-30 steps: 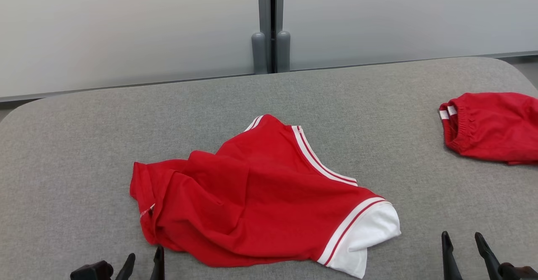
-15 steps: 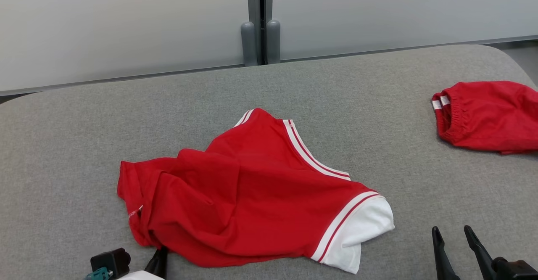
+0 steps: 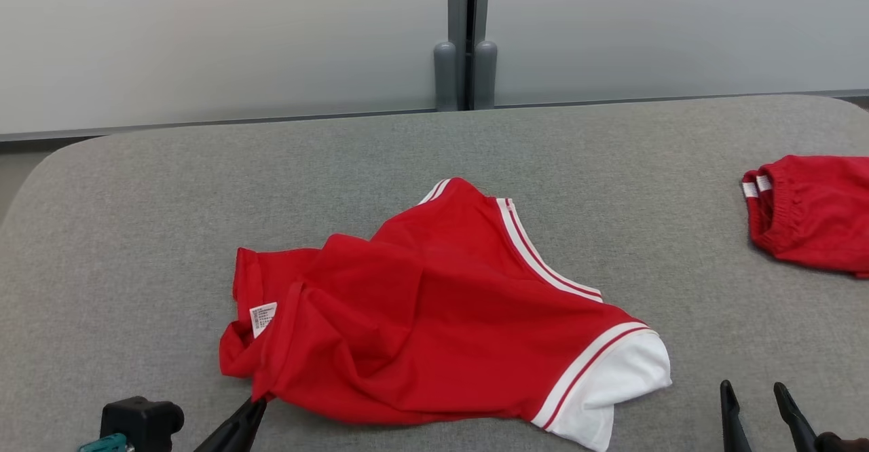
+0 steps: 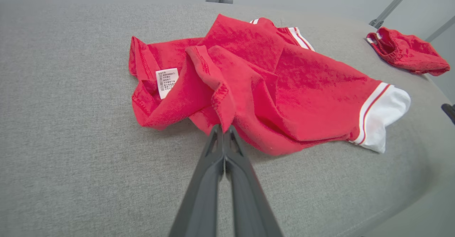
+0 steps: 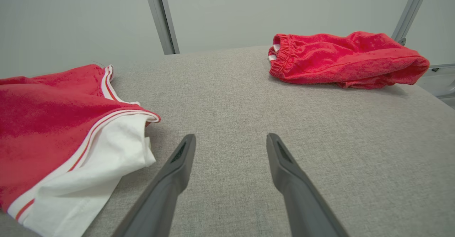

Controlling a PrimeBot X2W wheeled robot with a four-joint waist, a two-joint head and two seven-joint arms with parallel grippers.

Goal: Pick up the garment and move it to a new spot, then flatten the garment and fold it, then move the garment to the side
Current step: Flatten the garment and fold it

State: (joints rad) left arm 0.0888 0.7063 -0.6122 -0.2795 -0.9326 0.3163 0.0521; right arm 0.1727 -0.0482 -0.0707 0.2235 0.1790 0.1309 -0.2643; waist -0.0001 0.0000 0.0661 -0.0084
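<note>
Grey table holds garment; wrist view shows left jaws pinching it

Light was bright, even and diffuse. Faint soft shadows lay beneath the red shirt on the grey padded table. Wrist views bowed at their borders.

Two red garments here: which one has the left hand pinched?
The spread-out red shirt in the middle, with the white sleeve cuff; the left hand is shut on its near edge. The elastic-waisted red garment lies apart, far right.
</note>
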